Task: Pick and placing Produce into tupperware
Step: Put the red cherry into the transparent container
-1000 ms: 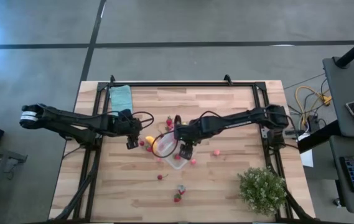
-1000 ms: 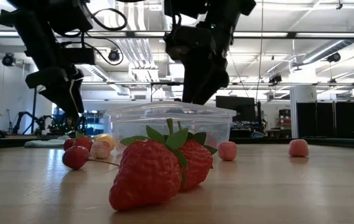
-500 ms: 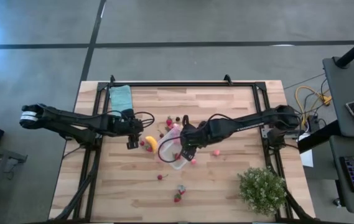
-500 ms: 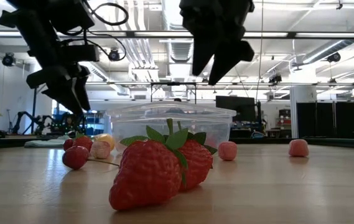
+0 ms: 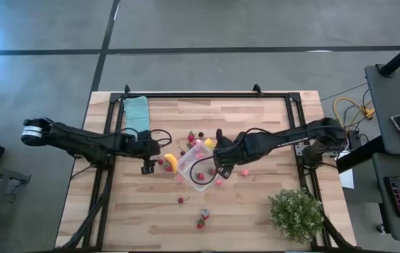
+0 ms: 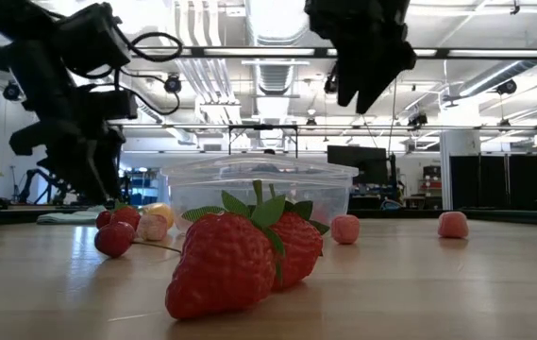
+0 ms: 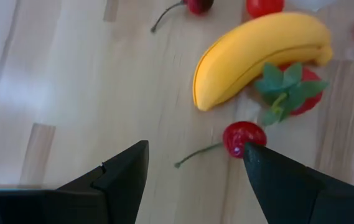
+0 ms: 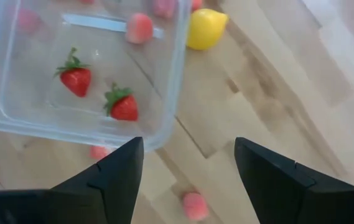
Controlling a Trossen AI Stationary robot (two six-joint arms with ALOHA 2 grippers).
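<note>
The clear tupperware (image 5: 198, 173) stands on the wood table, and in the right wrist view the tupperware (image 8: 71, 68) holds two strawberries (image 8: 99, 90) and a pink piece. My right gripper (image 5: 221, 166) hangs open above the tub's right side, high over it in the low view (image 6: 367, 94). My left gripper (image 7: 195, 168) is open and low over the table, left of the tub. A red cherry (image 7: 244, 137) lies by one fingertip. A banana (image 7: 257, 53) and a strawberry (image 7: 292, 87) lie just beyond.
Loose produce lies around the tub: a lemon (image 8: 206, 28), pink pieces (image 5: 244, 171), and two strawberries (image 6: 240, 255) near the table's near edge. A folded teal cloth (image 5: 137, 110) lies at the far left, a green potted plant (image 5: 297, 213) at the near right corner.
My right gripper has risen from down at the tub to well above it and shifted a little toward the table's right edge. My left gripper has sunk lower over the table near the cherry and banana.
</note>
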